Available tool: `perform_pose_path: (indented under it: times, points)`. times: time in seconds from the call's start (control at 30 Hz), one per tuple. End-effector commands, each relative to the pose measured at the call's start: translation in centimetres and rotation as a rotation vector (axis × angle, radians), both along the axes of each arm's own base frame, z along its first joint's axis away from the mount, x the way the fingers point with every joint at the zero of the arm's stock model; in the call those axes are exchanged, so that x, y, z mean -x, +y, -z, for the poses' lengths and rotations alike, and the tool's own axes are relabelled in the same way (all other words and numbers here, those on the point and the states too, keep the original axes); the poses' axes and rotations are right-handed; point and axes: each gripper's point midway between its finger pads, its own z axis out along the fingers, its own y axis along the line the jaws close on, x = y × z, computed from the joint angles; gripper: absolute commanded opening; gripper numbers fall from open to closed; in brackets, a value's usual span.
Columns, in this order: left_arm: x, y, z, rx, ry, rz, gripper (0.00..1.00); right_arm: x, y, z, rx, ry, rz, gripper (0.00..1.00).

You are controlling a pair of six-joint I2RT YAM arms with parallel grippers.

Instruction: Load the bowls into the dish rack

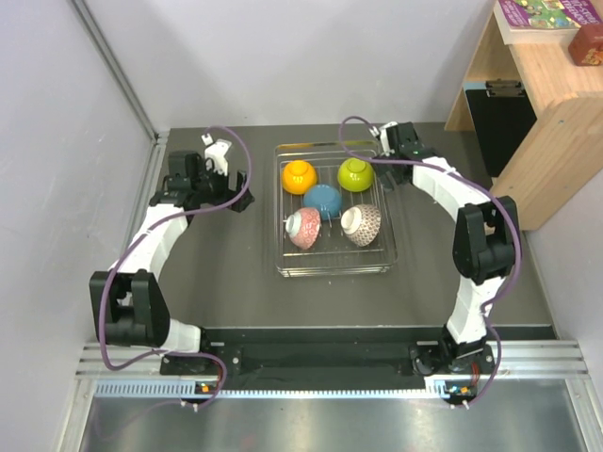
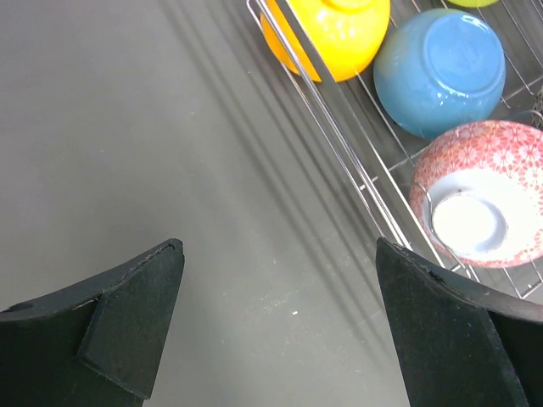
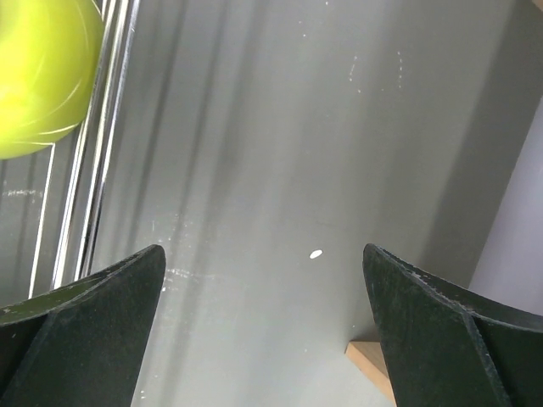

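Seemingly all five bowls (image 1: 322,201) inside the dish rack (image 1: 334,260).

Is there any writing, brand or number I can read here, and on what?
None can be read.
The purple box on the wooden shelf carries print, too small and blurred to make out.
The pinkish-red patterned bowl in the dish rack shows flowers only, no words.

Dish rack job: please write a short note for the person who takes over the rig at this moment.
Left gripper: open, empty, over the table beside the silver wire dish rack.
Right gripper: open, empty, at the rack's other side.
In the rack: orange bowl, lime-yellow bowl, blue bowl, pinkish-red patterned white bowl, brownish-grey patterned white bowl.
Done: all five loaded.
To do: no bowl seen outside; probably only park the arms.
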Motion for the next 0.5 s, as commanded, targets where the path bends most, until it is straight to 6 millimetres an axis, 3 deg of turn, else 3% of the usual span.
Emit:
perform_pose_path:
  times: [0.0, 0.1, 0.2, 0.23, 0.27, 0.33, 0.37, 0.43, 0.47]
  points:
    - [0.3, 0.6, -2.0, -0.029, -0.054, -0.019, 0.99, 0.4, 0.4, -1.6, -0.018, -0.017, 0.003, 1.0]
    - [0.8, 1.3, -3.9, -0.043, -0.059, -0.035, 0.99, 1.2, -0.2, -5.6, -0.074, -0.057, -0.01, 1.0]
    - [1.4, 2.1, -6.7, -0.062, -0.076, -0.057, 0.99, 3.6, 0.3, -10.3, -0.147, -0.087, -0.072, 1.0]
    - [2.3, 2.2, -7.3, -0.067, -0.055, -0.057, 0.99, 4.8, 1.0, -11.0, -0.189, -0.075, -0.113, 1.0]
    - [3.1, 2.4, -8.5, -0.078, -0.081, -0.058, 0.99, 6.3, 1.2, -13.7, -0.226, -0.125, -0.147, 0.99]
    - [4.5, 2.9, -9.2, -0.092, -0.089, -0.079, 0.99, 8.5, 2.4, -15.3, -0.301, -0.142, -0.22, 1.0]
    - [5.5, 3.4, -10.5, -0.106, -0.128, -0.106, 0.99, 10.3, 2.3, -17.7, -0.327, -0.196, -0.243, 1.0]
    - [6.8, 3.9, -10.8, -0.124, -0.15, -0.126, 0.99, 12.5, 2.7, -18.7, -0.37, -0.218, -0.283, 1.0]
    - [8.0, 3.9, -11.9, -0.124, -0.195, -0.128, 0.99, 14.2, 2.3, -20.6, -0.385, -0.274, -0.294, 1.0]
